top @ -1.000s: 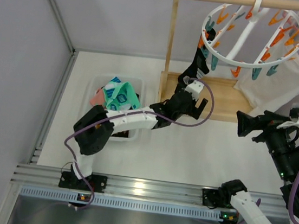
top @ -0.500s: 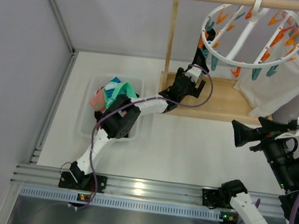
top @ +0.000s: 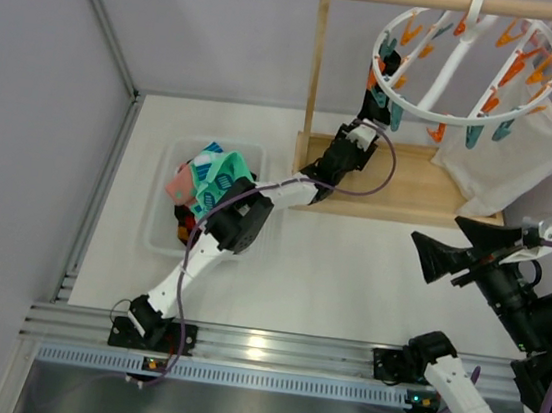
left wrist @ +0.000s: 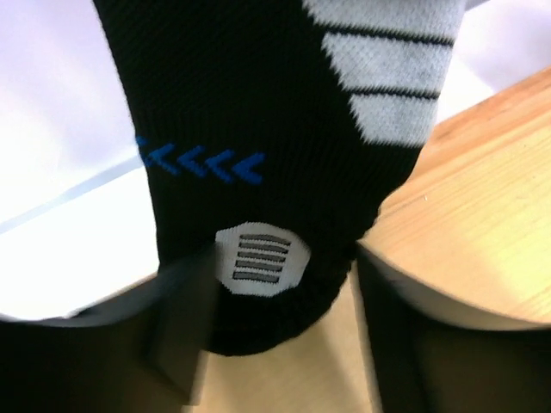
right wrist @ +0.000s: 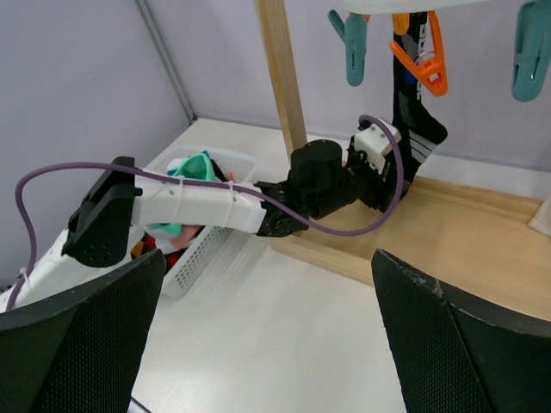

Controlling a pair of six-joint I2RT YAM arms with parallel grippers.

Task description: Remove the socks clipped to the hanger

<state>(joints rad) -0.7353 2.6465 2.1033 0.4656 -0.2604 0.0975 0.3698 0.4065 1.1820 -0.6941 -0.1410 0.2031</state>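
Sock [left wrist: 258, 155], soft and light, is bracketed by left gripper [left wrist: 280, 340], jaws wide, nothing pinched yet. Lower end is best held, then pulled from peg [right wrist: 420, 53].

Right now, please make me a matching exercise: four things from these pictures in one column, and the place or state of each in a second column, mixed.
1. black sock
2. mint-teal sock
3. white cloth
4. right gripper

A. in the white basket
B. open, away from the hanger
C. clipped to the hanger, toe between the fingers of the left gripper
D. hanging at the far right

Pairs: 1-C, 2-A, 3-D, 4-B
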